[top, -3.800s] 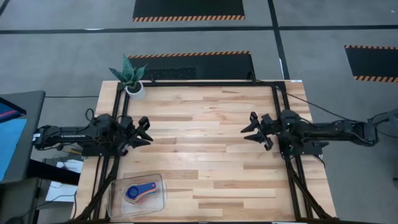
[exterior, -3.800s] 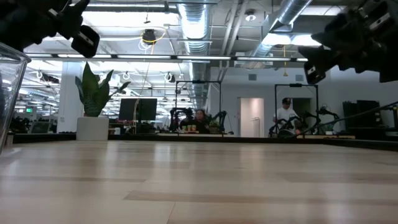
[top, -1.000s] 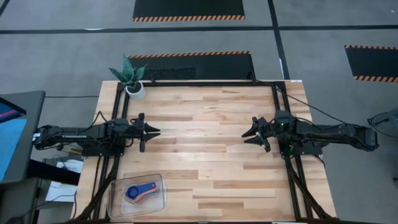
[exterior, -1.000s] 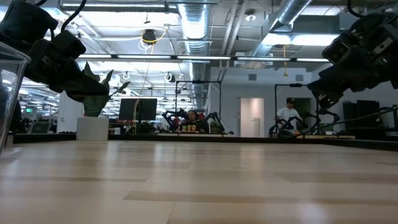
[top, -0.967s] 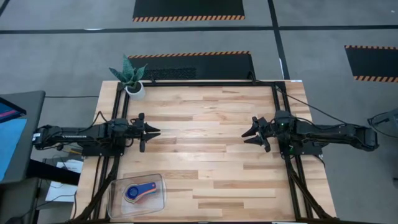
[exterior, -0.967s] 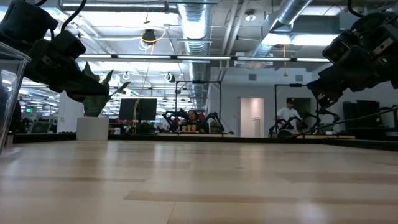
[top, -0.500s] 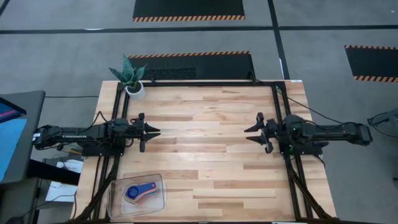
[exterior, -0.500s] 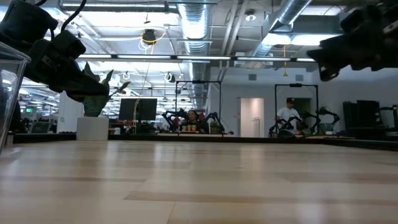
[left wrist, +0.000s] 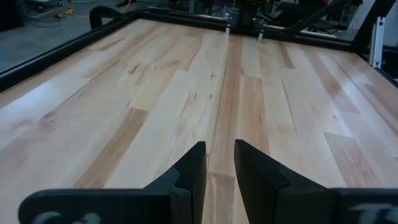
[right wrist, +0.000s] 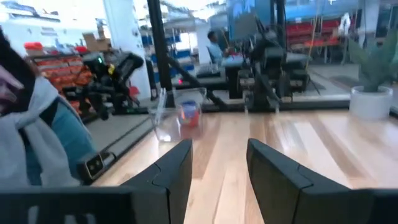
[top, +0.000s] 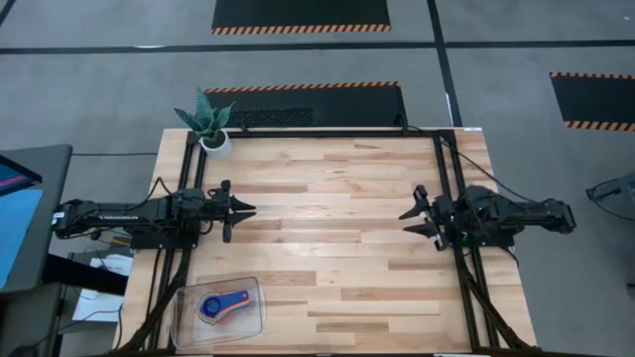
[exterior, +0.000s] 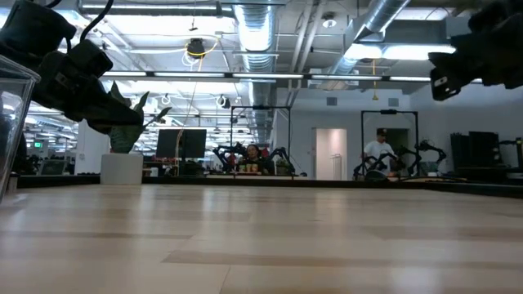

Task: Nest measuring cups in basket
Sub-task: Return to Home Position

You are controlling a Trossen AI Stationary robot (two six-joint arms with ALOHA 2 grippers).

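Note:
The clear basket (top: 244, 324) sits at the table's near left corner. The measuring cups lie inside it: a blue cup (top: 210, 307) on top, with a blue handle (top: 237, 299) sticking out from it. The right wrist view shows the basket (right wrist: 168, 121) far off with red and blue cups (right wrist: 188, 114). My left gripper (top: 248, 209) hovers at the table's left side, open by a narrow gap (left wrist: 219, 155), with nothing in it. My right gripper (top: 407, 222) hovers at the right side, open and empty (right wrist: 219, 155), high above the table (exterior: 443, 77).
A white pot with a green plant (top: 212, 140) stands at the far left corner. A black frame runs along the table's edges (top: 317, 132). A person in grey and blue (right wrist: 34, 134) stands beyond the table's near side. The wooden tabletop's middle (top: 327, 228) is bare.
My right gripper has drawn back toward the table's right edge, rolling somewhat about its own axis. Its fingers stay equally far apart. The cups and the basket have not moved.

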